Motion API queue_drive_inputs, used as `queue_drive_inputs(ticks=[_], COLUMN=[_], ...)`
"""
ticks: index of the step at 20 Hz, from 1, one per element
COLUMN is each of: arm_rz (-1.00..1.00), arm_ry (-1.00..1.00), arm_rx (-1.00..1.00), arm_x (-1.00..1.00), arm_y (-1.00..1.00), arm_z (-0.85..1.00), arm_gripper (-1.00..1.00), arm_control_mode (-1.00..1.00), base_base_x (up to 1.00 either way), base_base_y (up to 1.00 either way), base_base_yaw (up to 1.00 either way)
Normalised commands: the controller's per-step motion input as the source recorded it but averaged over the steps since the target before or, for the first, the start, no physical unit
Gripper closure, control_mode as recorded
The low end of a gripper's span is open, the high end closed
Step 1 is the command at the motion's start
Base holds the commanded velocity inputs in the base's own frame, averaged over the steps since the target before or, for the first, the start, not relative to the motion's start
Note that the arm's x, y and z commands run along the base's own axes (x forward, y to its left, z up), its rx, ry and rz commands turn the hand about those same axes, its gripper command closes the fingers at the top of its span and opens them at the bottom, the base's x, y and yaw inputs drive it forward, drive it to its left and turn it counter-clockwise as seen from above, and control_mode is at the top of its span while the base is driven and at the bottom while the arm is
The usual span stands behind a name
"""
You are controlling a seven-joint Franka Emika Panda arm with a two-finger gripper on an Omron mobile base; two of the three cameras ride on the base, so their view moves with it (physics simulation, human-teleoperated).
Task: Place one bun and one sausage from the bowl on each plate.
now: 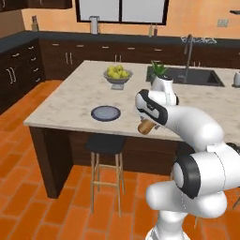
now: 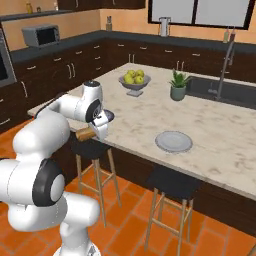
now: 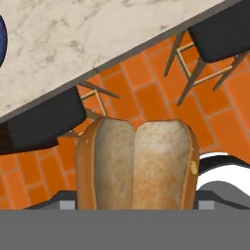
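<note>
The fingers (image 1: 146,125) hold the split bun (image 3: 136,163) across its crusted sides, beyond the surface (image 1: 70,101) edge, above the floor. It looks light, soft and crushable; gentle side pressure suits it. A plate (image 1: 105,113) lies nearby on the surface.
</note>
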Motion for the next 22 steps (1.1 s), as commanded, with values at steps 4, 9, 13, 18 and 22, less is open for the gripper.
queue_drive_inputs(ticks=[4,9,13,18,22], arm_rz=[0.0,0.0,0.0,0.0,-0.12], arm_ry=[0.0,0.0,0.0,0.0,0.01], arm_rx=[0.0,0.0,0.0,0.0,0.03], arm_x=[0.0,0.0,0.0,0.0,0.99], arm_y=[0.0,0.0,0.0,0.0,-0.06], arm_z=[0.0,0.0,0.0,0.0,-0.25], arm_gripper=[1.0,1.0,1.0,1.0,1.0], arm_control_mode=[1.0,1.0,1.0,1.0,-1.0], base_base_x=[0.58,0.69,0.83,0.89,0.0], base_base_y=[1.0,1.0,0.8,0.1,0.0], base_base_yaw=[-0.36,-0.38,-0.39,-0.29,0.0])
